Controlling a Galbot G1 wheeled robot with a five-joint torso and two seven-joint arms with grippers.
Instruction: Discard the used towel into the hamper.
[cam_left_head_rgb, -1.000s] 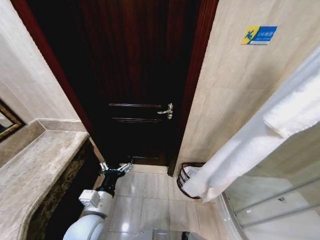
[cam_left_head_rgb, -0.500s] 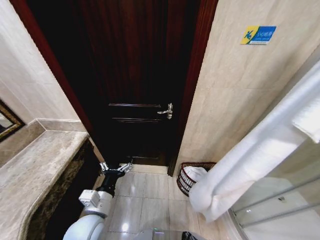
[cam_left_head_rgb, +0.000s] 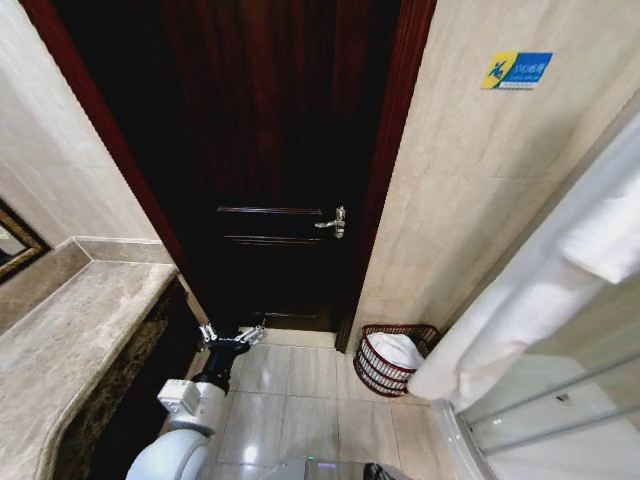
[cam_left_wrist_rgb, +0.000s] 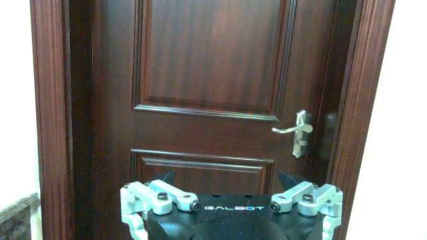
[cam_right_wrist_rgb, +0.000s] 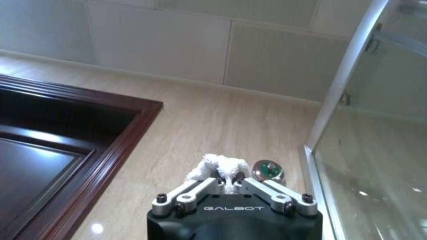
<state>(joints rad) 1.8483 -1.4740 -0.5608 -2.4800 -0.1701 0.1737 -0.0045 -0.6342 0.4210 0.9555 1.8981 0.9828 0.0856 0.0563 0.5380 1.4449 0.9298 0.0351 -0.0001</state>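
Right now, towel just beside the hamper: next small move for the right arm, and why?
Probably lower the right gripper toward the hamper before letting go. It is shut on the towel, whose lower end hangs outside the basket, just to its right. Released from there, it might fall outside the basket. The left gripper is open, parked near the door.

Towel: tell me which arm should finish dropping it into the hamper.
Right. Its end effector is shut on the towel, which hangs beside the hamper with some white cloth already inside. The left end effector is open, low by the door.
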